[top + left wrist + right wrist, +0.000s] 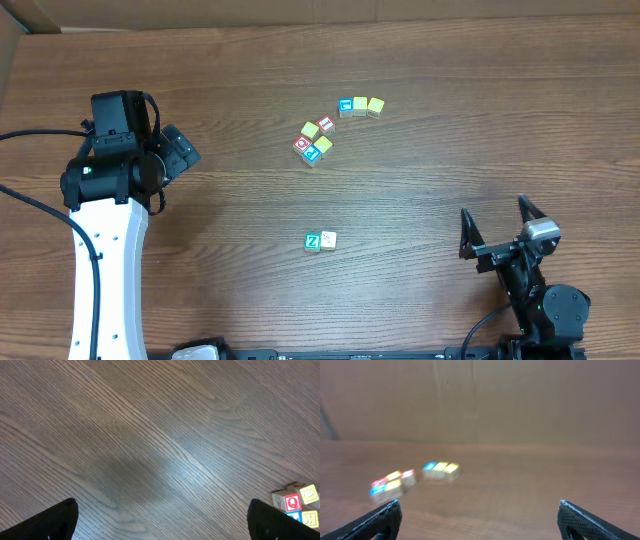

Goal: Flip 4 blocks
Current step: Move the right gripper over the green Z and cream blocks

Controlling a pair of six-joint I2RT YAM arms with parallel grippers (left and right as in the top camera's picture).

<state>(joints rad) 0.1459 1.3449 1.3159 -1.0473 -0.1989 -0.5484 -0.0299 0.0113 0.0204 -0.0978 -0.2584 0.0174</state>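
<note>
Both pincers wide open and empty; blocks lie loose on the worktop.

Left pincer [180, 150] hangs jaws spread over bare worktop [200, 290], with a cluster of five cubes [314, 140] just past its right finger in the wrist view. The right pincer [497, 225] is raised, jaws spread. Green Z block [312, 241] and cream block [328, 239] touch side by side, well off to its left, between the two pincers. Far ahead and left of it a teal-blue block [346, 106], yellow block [360, 105] and second yellow cube [375, 104] sit in a row.
</note>
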